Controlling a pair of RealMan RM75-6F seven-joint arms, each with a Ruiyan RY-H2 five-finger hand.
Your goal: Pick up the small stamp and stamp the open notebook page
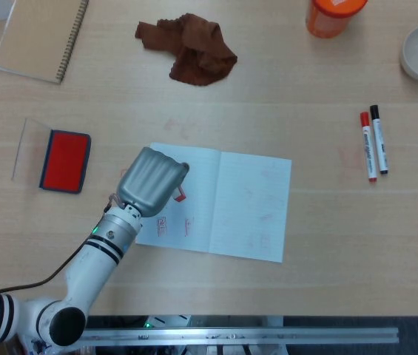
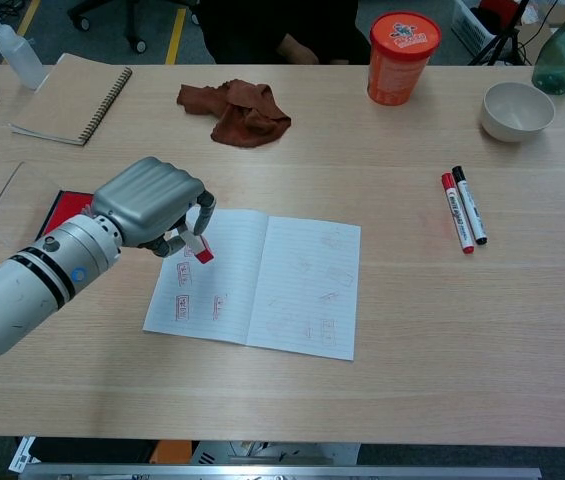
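My left hand (image 1: 152,182) (image 2: 150,205) hovers over the left page of the open notebook (image 1: 231,207) (image 2: 282,290) and holds the small stamp (image 1: 180,194) (image 2: 200,250) in its fingers, red face down. The stamp hangs a little above the page, near its upper middle. Several red stamp marks (image 2: 182,304) show on the left page, partly hidden by the hand in the head view. The red ink pad (image 1: 65,160) (image 2: 65,207) lies on the table left of the notebook. My right hand shows in neither view.
A spiral notebook (image 1: 42,38) lies at the back left, a brown cloth (image 1: 192,49) at back centre, an orange tub (image 2: 400,57) and a white bowl (image 2: 517,110) at back right. Red and black markers (image 1: 373,143) lie right of the notebook. A clear lid (image 2: 7,205) sits beside the pad.
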